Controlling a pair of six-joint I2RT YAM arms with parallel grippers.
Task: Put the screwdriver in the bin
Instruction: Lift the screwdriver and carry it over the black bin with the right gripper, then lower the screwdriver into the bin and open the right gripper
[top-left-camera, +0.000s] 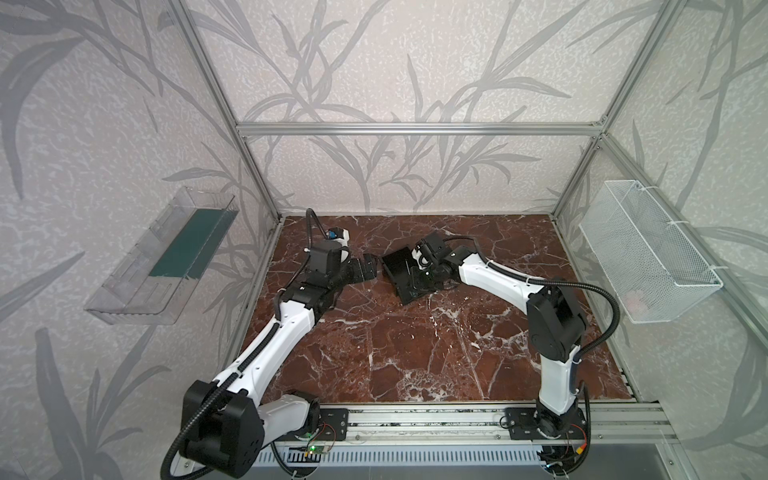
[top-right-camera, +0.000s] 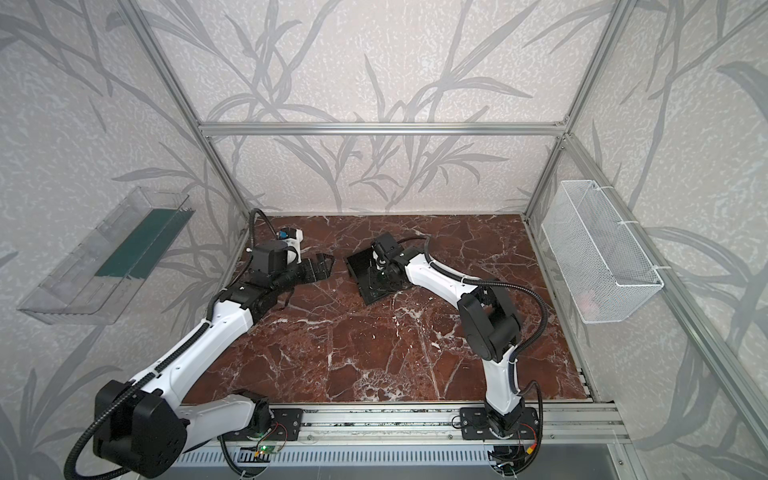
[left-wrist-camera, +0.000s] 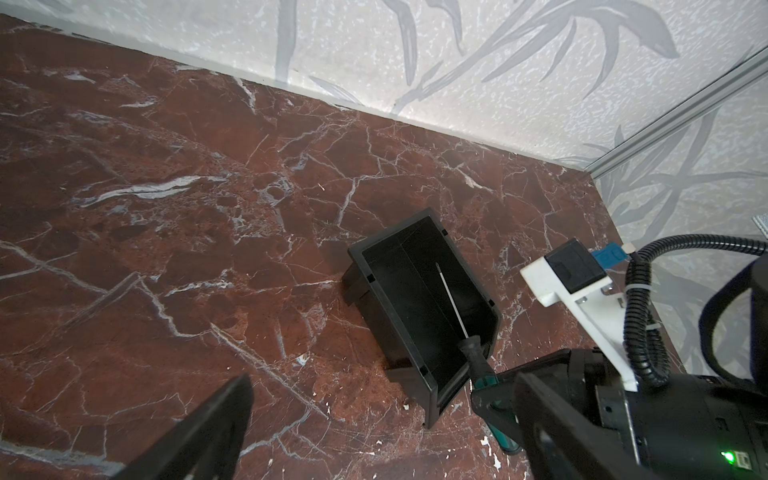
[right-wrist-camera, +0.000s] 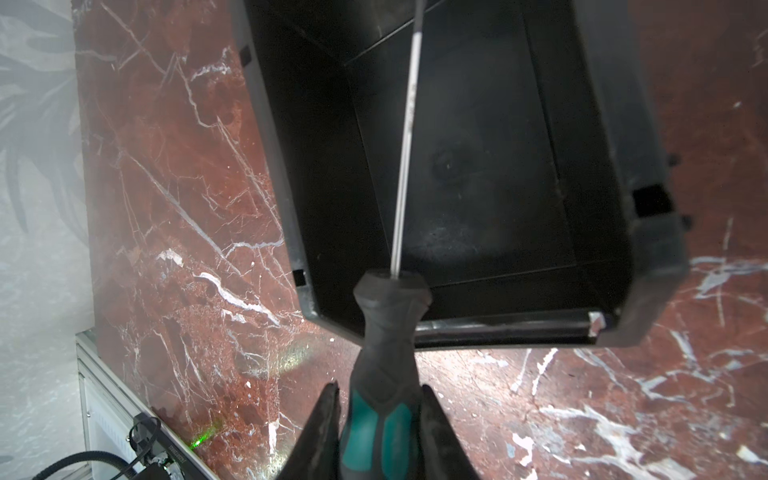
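Where the right hand (right-wrist-camera: 378, 399) shows in its own wrist view, its two dark fingers (right-wrist-camera: 322, 419) are pinched on the teal rear part of the screwdriver (right-wrist-camera: 388, 332), one on each side of the handle. The grey-black front of the handle sticks out past the fingertips and crosses the near short rim of the bin (right-wrist-camera: 282, 166). From the handle's collar the thin metal shaft runs on over the open inside of the bin, above its dark floor, and leaves the picture before its tip shows. In the left wrist view the shaft (left-wrist-camera: 451, 303) lies lengthwise inside the bin's opening. Whether the tip touches the bin's wall or floor cannot be told.

The bin sits on the red-brown marble worktop (top-left-camera: 415, 353), towards the back and about midway across, with its open side up. In both top views the right arm's wrist hangs over its right half and hides the screwdriver.

Just beside the bin's left long side, apart from it, is the left hand (top-left-camera: 375, 268), its fingers spread wide with nothing between them.

Further out, a clear plastic tray (top-left-camera: 158, 266) hangs on the left wall and a white wire basket (top-left-camera: 648, 257) on the right wall.
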